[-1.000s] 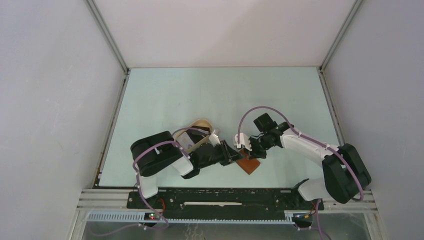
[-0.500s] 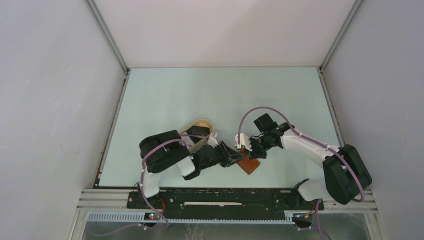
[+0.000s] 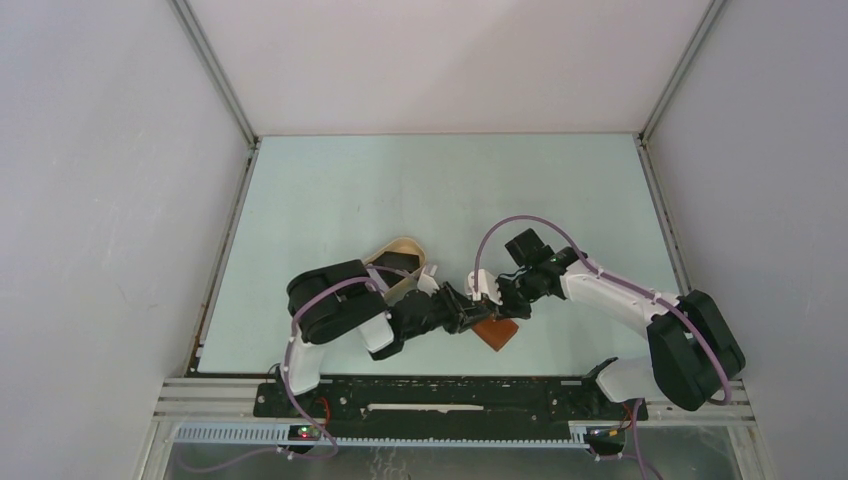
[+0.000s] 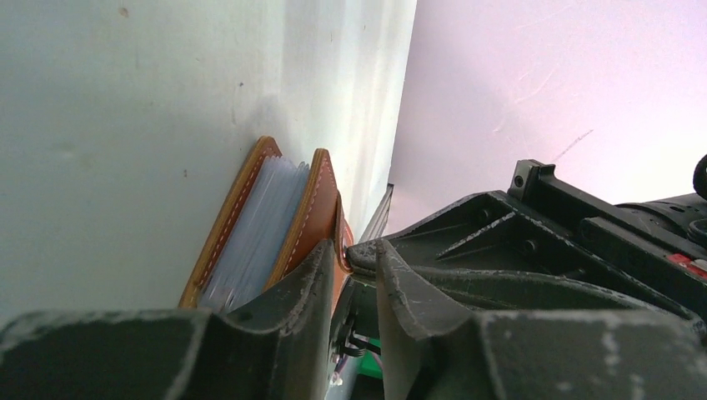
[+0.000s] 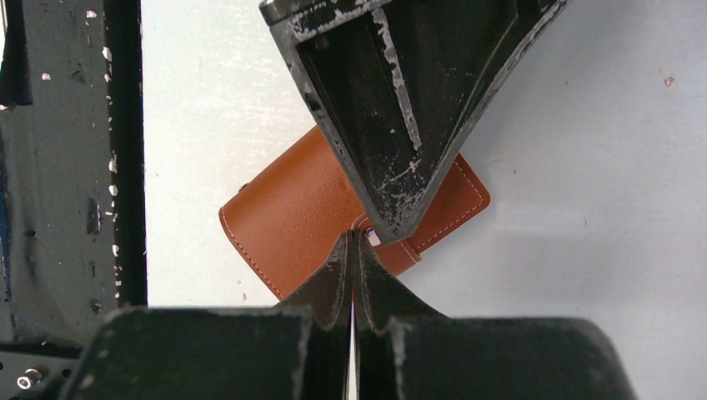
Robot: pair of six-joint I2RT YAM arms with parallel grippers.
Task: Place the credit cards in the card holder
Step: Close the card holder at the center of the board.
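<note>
The card holder (image 5: 292,217) lies flat on the table (image 3: 400,180), near the front edge and about in the middle, between my two arms. It is brown leather with pale stitching, and a short strap (image 5: 398,250) with a snap comes over one long edge. From the left wrist view the two covers gape a little, and thin clear sleeves (image 4: 250,233) show between them.

I judge that it is light and soft. The leather will bend before it lifts, and the smooth cover will probably slide under hard fingers. The best places to take hold seem to be the strap or the free edge of the upper cover, while the lower cover is pressed to the table. The sleeves look thin, so I would not pinch them.

My right pincer (image 5: 353,242) is clenched. Its tips meet just at the strap, but I cannot tell if they have the strap between them. My left pincer (image 4: 354,250) is released, with a narrow gap between the jaws. The strap stands right at its mouth and does not look squeezed. The two pincers nearly touch each other above the holder.

Behind my left arm stands a beige tray (image 3: 408,243) with something dark inside. I cannot make out the credit cards with certainty.
</note>
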